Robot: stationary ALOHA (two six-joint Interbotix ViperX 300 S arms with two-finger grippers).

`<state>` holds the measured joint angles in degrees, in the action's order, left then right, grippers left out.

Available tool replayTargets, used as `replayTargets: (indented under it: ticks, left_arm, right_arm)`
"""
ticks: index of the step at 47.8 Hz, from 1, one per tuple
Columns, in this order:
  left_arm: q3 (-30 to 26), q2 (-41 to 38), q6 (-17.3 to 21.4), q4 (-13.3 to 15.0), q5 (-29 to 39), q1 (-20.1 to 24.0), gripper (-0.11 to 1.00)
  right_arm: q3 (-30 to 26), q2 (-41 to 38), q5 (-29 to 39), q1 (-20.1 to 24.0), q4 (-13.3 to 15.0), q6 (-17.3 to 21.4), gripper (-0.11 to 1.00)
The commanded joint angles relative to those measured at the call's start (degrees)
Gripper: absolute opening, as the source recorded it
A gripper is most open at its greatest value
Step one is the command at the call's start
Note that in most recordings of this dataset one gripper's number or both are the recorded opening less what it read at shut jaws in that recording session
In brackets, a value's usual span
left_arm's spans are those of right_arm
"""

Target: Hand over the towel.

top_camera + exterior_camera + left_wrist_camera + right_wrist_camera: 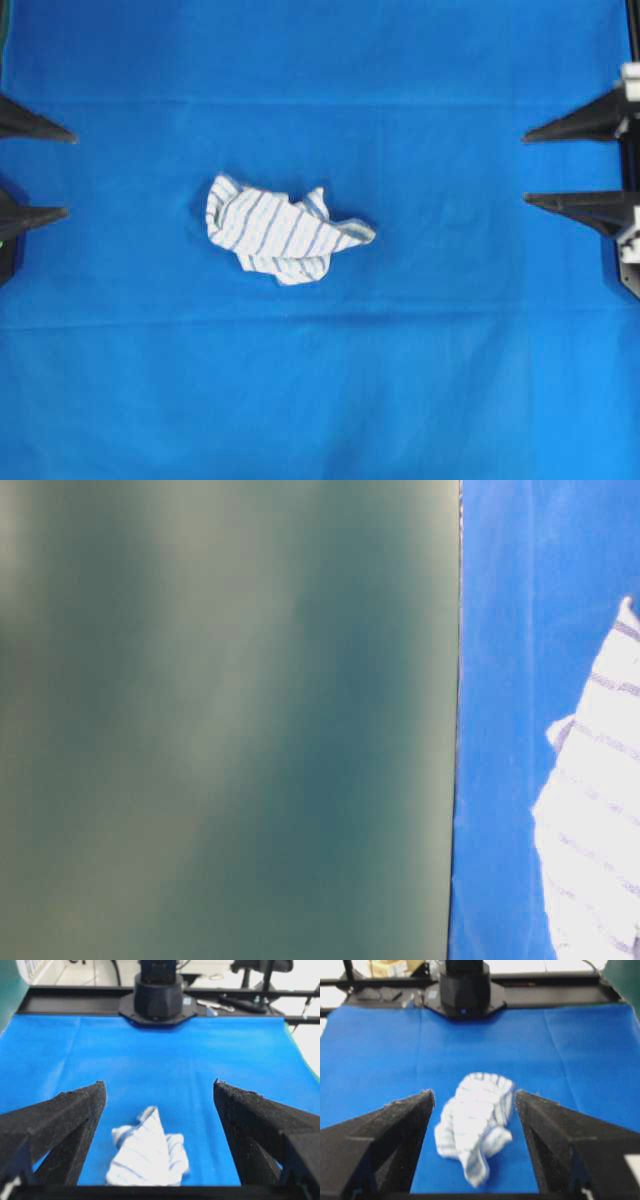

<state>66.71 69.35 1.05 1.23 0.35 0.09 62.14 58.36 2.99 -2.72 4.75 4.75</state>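
Towel waiting between two spread grippers

The left gripper (pixel 60 172) stands wide apart at the table (pixel 320 400) edge; the crumpled towel (pixel 280 230) lies mid-table, untouched; the right gripper (pixel 528 167), equally spread, faces it, likely ready for a pickup.

The towel (pixel 283 229) sits crumpled near the middle of the blue table covering (pixel 450 380), the only thing lying on it, with bare cloth running out to every edge. The left gripper (pixel 70 172) at the left edge and the right gripper (pixel 524 167) at the right edge both stand wide, well apart from the towel, each with an unobstructed lane toward it.
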Motion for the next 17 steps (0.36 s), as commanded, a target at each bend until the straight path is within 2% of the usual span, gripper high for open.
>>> replayTargets:
  ticks: [1,9,17]
  left_arm:
    - [1.49,3.16,-0.09,0.0,0.44,0.09,0.92]
    - [5.89,7.38,0.0,-0.09,1.32,0.09,0.92]
    - [9.76,7.91,-0.09,-0.09,1.23,0.09,0.92]
  right_arm:
    - [2.72,2.46,-0.53,-0.35,0.09,-0.09,0.7]
    - [7.73,5.19,-0.35,-0.53,0.09,-0.09,0.7]
    - [10.28,4.92,-0.62,-0.79,0.09,-0.09,0.7]
